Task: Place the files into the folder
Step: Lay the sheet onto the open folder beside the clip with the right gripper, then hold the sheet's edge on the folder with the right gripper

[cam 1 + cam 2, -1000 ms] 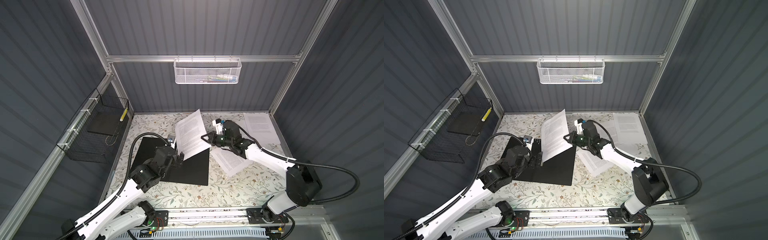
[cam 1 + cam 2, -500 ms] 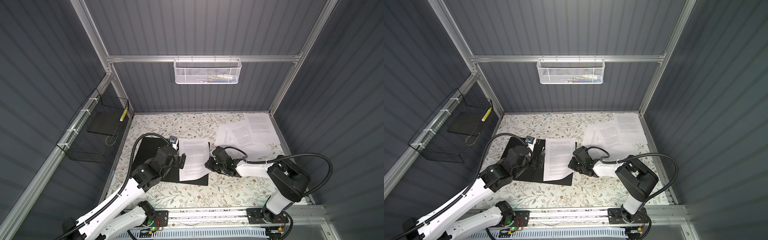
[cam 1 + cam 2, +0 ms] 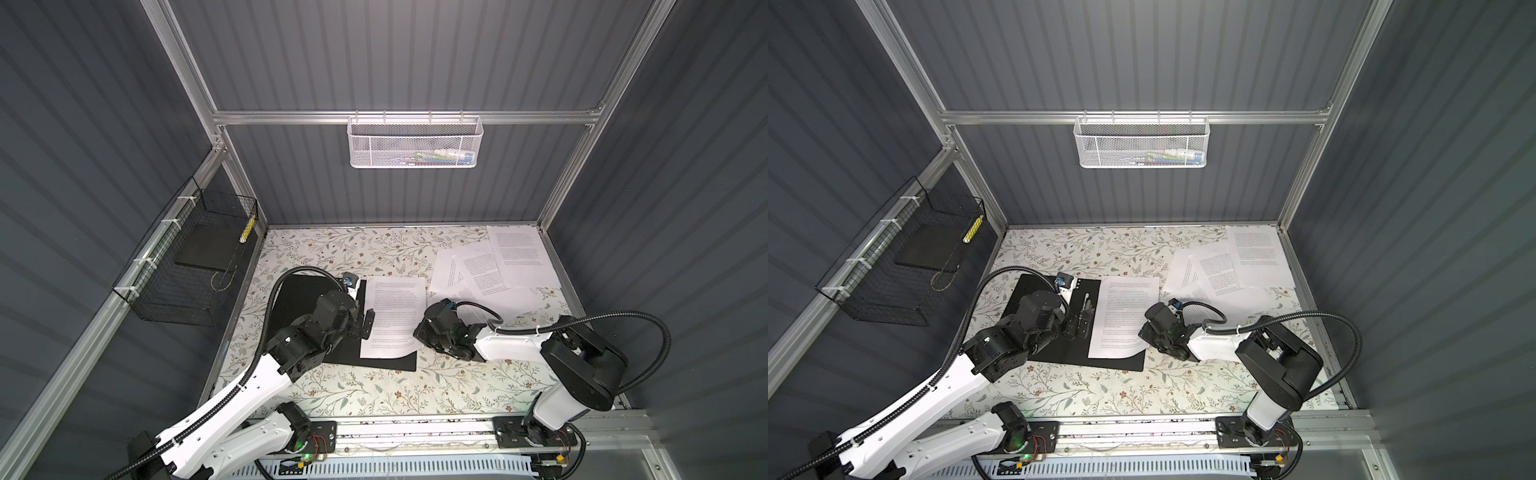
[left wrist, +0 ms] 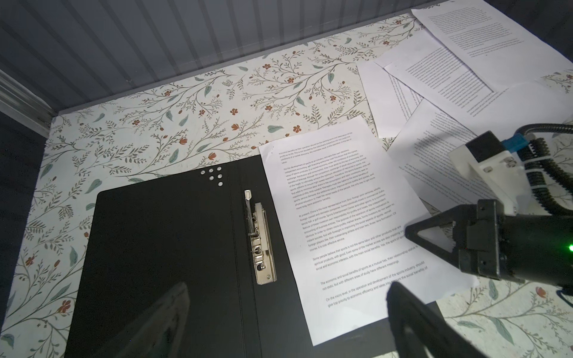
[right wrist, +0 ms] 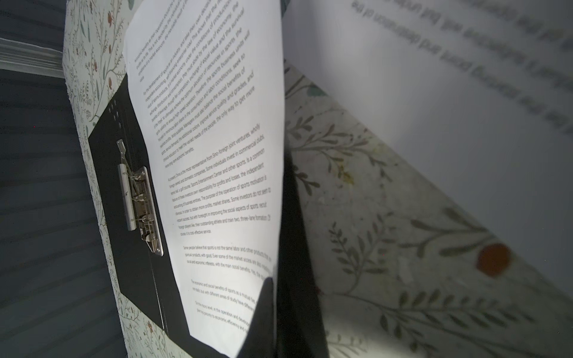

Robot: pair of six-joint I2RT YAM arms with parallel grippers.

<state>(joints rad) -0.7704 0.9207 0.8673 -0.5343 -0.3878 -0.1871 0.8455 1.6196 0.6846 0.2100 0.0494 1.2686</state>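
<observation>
open black folder point(image 3: 297, 293) lies centre-left on surface point(image 3: 374, 390), one sheet point(image 3: 395, 311) on its right half. right pincer point(image 3: 418, 332) clamped on sheet's right edge. left pincer point(image 3: 362, 322) apart above folder's middle. other files point(image 3: 498, 266) upper right.

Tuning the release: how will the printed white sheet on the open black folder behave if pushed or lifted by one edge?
Likely floppy: the printed white paper sheet curls up at the edge by the right fingers. Probably light and slippery too. It lies loose on the smooth open black folder, so a push may slide it.
</observation>
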